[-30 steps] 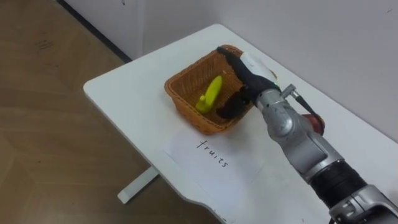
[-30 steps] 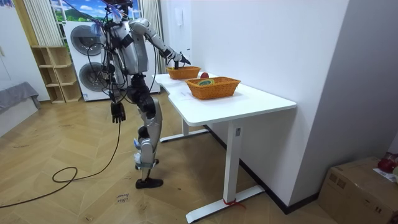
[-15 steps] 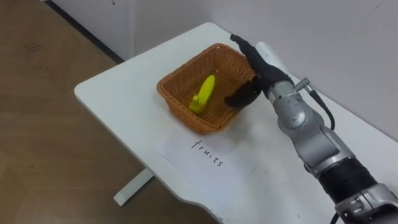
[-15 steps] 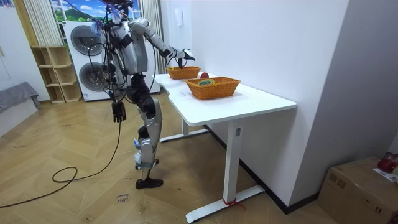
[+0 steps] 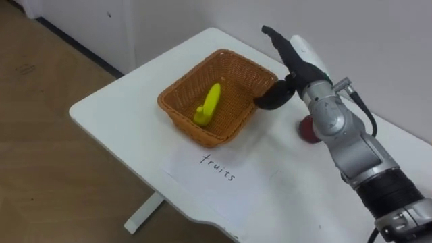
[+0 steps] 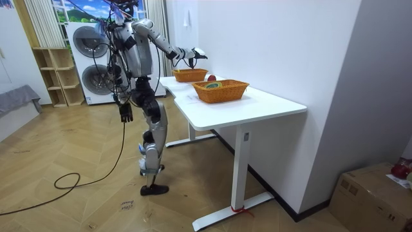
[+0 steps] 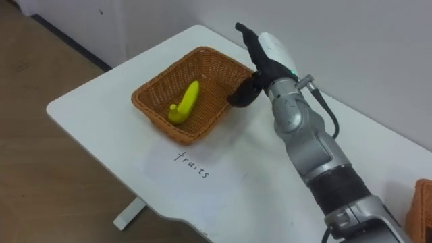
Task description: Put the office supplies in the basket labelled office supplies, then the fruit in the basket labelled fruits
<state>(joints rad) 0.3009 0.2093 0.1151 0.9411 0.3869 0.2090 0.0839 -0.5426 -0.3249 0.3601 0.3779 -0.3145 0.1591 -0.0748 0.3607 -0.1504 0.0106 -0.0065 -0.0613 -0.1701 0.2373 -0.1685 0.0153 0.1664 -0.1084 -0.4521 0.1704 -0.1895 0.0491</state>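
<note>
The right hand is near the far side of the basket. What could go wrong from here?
1. The open right hand hovers close to the far rim of the basket. A sideways move could catch the rim and shift the basket with its banana.
2. A red fruit lies on the table right beside the forearm. The arm might knock it and make it roll.

banana (image 5: 208,105) in basket (image 5: 183,125), right hand (image 5: 299,62) beside — empty
</note>
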